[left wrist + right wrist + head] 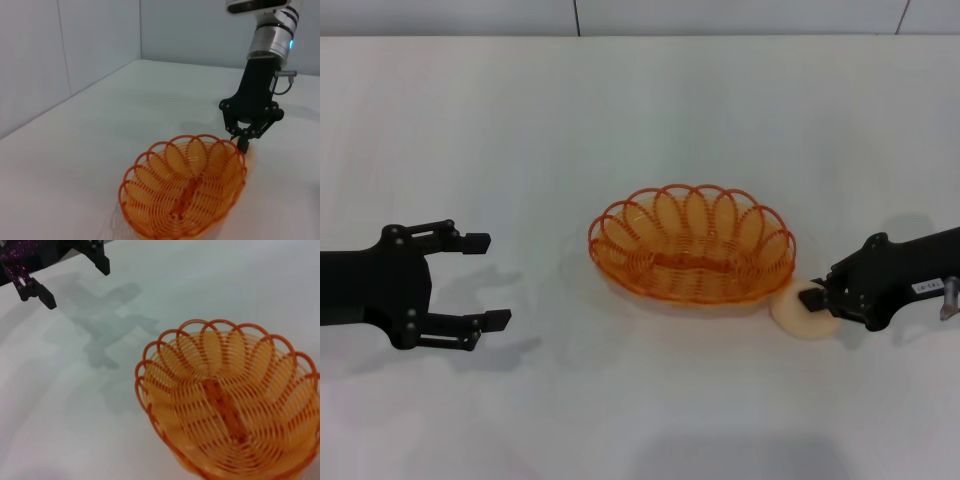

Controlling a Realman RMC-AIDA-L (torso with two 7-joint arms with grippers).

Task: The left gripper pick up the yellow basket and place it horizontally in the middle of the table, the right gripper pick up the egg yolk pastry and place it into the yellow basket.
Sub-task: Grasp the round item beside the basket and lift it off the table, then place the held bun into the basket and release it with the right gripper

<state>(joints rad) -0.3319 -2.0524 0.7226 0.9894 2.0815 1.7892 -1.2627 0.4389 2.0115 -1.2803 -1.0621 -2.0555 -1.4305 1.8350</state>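
Observation:
The yellow basket (692,245) stands upright in the middle of the table (620,130), long side across; it also shows in the left wrist view (185,195) and the right wrist view (230,405). It is empty. The egg yolk pastry (798,316) lies on the table, touching the basket's right end, and shows partly behind the rim in the left wrist view (251,156). My right gripper (812,298) has its fingers drawn close together on the pastry, as the left wrist view (242,142) also shows. My left gripper (485,282) is open and empty, well left of the basket.
The table's far edge meets a grey wall (620,15). The left gripper's fingers (102,265) and their shadow show beyond the basket in the right wrist view.

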